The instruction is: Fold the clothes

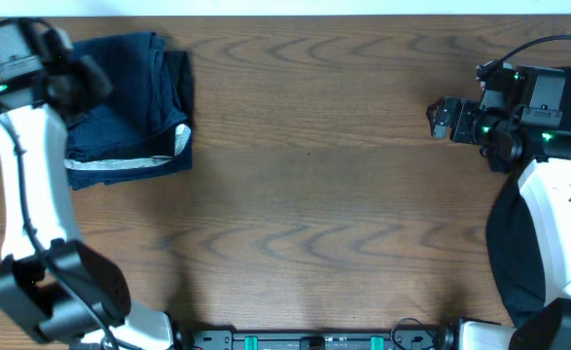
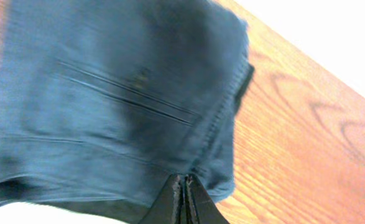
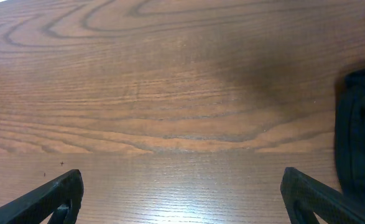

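A dark blue folded garment lies flat at the far left of the wooden table, with a pale hem along its near edge. My left gripper hovers over its left part. In the left wrist view the fingers are pressed together above the blue cloth, with nothing visibly between them. My right gripper is at the far right, open and empty. Its two fingers stand wide apart over bare wood.
A black cloth lies at the table's right edge beside the right arm. A dark shape at the right of the right wrist view may be the same cloth. The table's far edge meets a white surface.
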